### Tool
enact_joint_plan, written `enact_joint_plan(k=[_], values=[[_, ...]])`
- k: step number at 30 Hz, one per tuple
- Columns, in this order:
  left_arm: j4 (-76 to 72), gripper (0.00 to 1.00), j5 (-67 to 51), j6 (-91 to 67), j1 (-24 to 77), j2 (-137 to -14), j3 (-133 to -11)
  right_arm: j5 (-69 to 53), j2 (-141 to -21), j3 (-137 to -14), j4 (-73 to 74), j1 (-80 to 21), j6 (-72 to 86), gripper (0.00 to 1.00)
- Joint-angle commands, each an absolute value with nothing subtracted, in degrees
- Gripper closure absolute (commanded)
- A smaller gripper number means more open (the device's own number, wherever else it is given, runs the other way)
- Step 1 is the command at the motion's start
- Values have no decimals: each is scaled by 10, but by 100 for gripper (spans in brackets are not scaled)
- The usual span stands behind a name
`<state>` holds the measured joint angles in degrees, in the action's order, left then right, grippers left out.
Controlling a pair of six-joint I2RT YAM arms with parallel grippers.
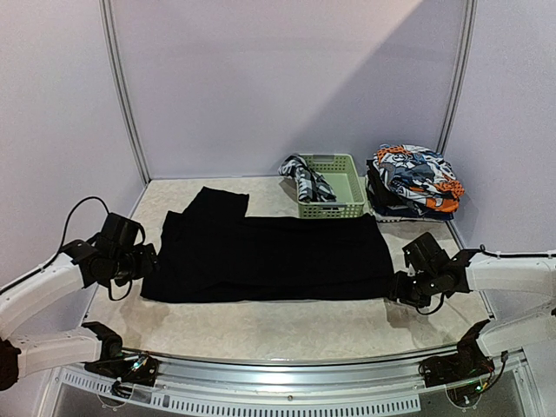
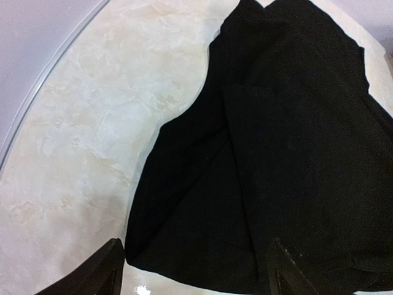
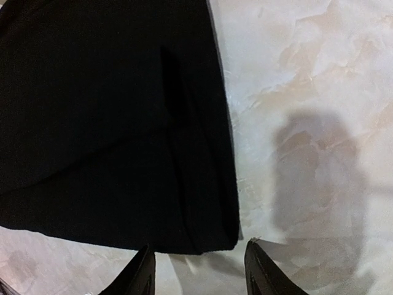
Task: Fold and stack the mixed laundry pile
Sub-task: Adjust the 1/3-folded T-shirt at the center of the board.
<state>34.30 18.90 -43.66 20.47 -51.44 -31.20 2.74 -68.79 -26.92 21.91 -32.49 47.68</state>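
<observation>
A large black cloth (image 1: 265,252) lies spread flat across the middle of the table. My left gripper (image 1: 146,262) is open at its left edge; in the left wrist view the cloth's corner (image 2: 202,246) lies between the spread fingers (image 2: 101,270). My right gripper (image 1: 395,289) is open at the cloth's right near corner (image 3: 202,227). A black-and-white checked garment (image 1: 306,178) hangs over the pale green basket (image 1: 340,201). Orange-blue-white printed pieces (image 1: 417,178) sit piled at the back right on dark cloth.
The basket stands at the back, right of centre, beside the printed pile. Pale walls and metal rails close the table at the back and sides. The curved front rail (image 1: 278,373) runs along the near edge.
</observation>
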Motion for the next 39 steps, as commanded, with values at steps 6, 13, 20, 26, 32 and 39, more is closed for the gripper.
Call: enact_joint_plan(k=[6,13,20,26,32,39], values=[[326,22,183,-468,205,-526,-286,29,-718,-252,159,-300,480,63],[321,30,181,-474,205,-528,-275,38,-721,-257,163,-296,470,97],[426,32,239,-487,263,-551,-324,79,-677,-264,201,-269,466,100],[453,37,219,-502,279,-552,-320,111,-619,-245,220,-247,488,100],[394,47,173,-507,284,-578,-283,116,-619,-244,208,-248,491,100],[324,57,144,-514,286,-618,-241,102,-622,-244,203,-247,478,100]])
